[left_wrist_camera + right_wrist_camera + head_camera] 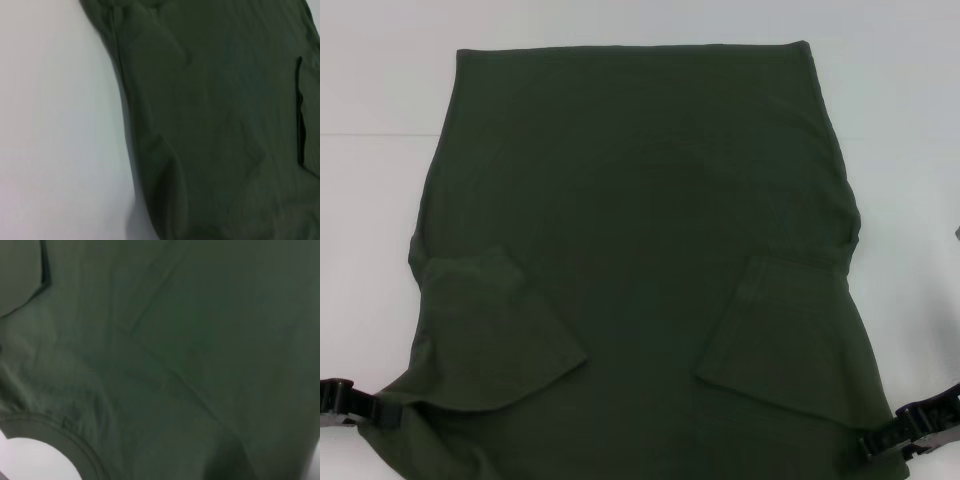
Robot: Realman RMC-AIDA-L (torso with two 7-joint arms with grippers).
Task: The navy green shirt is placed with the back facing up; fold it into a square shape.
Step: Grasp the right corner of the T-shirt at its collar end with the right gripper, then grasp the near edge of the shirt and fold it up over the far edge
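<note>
The navy green shirt (640, 230) lies spread on the white table, plain side up, with both short sleeves folded inward over the body. My left gripper (372, 410) is at the shirt's near left corner, where the cloth draws to a point between its fingers. My right gripper (873, 444) is at the near right corner, shut on the cloth edge. The left wrist view shows the shirt (215, 125) along its side edge. In the right wrist view the shirt (175, 350) fills the picture, with the collar (75, 437) curving round a patch of table.
The white table (370, 150) shows on both sides of the shirt and beyond its far hem. A dark object (957, 233) peeks in at the right edge of the head view.
</note>
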